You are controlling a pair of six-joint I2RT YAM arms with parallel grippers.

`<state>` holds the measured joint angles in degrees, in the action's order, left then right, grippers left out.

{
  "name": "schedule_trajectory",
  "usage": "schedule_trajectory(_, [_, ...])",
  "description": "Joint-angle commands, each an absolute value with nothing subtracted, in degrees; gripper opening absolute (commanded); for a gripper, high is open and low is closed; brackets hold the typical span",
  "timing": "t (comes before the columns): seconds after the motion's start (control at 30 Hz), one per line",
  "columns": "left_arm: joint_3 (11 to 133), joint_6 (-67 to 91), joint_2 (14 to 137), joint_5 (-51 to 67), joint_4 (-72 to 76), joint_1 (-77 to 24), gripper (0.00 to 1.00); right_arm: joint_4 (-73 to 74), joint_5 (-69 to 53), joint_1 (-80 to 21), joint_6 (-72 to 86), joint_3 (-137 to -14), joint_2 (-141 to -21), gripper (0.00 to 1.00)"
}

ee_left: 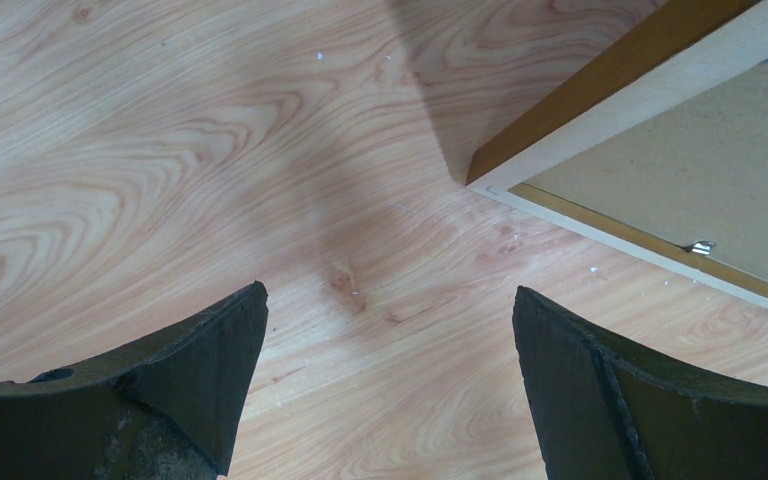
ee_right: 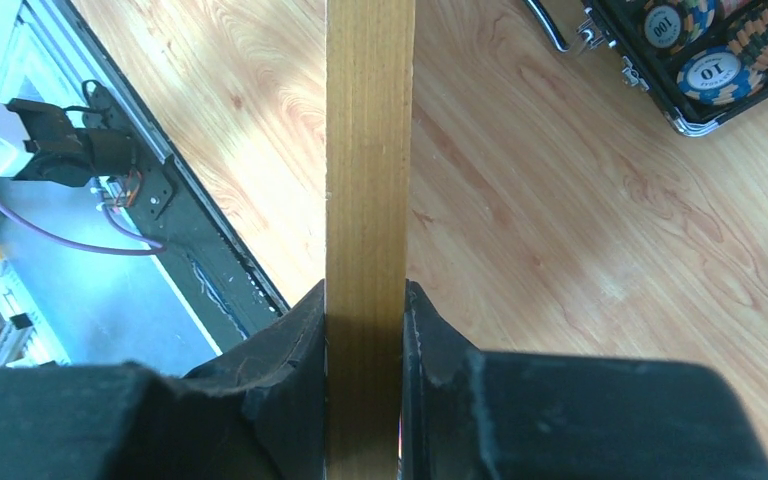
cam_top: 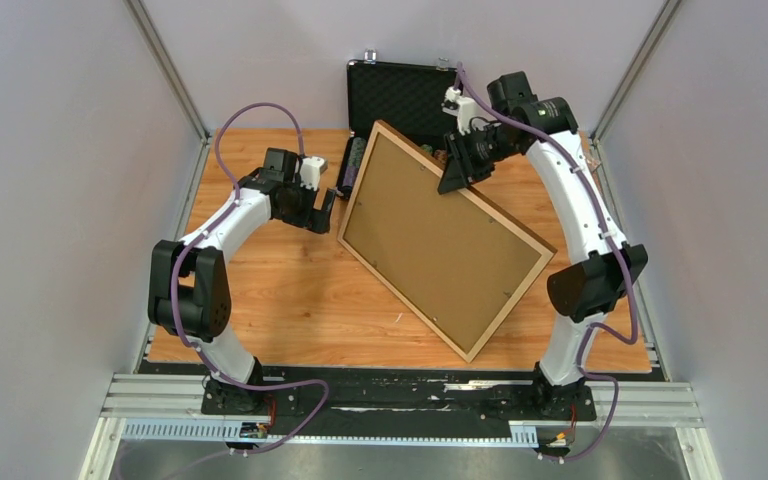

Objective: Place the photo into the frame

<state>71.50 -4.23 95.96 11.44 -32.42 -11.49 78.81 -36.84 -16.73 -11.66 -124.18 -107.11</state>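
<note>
Frame (cam_top: 445,240) sits on a slant over the middle of the bench (cam_top: 280,290). Its back faces the overhead camera, with the brown backing panel (cam_top: 430,235) seated in it. My right pincer (cam_top: 457,178) is pinching the far rail edge-on, jaws pressed on both faces of the wood. I judge this is to tip or turn the frame so the back can be worked. The photo I cannot find in any view, and whether it lies under the panel I cannot tell. My left pincer (ee_left: 390,300) hangs spread wide above bare wood, just beside the frame's left corner and touching nothing, well placed to steady it. Behind the frame, the open black poker-chip case (cam_top: 400,95) crowds the far edge, so a swing that way risks a knock.
</note>
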Motion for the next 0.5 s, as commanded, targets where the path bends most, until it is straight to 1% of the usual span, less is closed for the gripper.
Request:
schedule_trajectory(0.0, [72.5, -5.5, 94.2, 11.2, -33.0, -10.7, 1.0, 76.1, -31.6, -19.0, -15.8, -129.4, -105.4, 0.0])
schedule_trajectory(0.27, [73.0, -6.3, 93.1, 12.2, -33.5, -10.5, 1.0, 72.8, -18.1, -25.0, -17.9, -131.4, -102.7, 0.0])
schedule_trajectory(0.47, [73.6, -6.1, 90.9, 14.8, -35.4, -9.9, 1.0, 68.9, -7.3, -31.5, -18.3, -128.3, -99.0, 0.0])
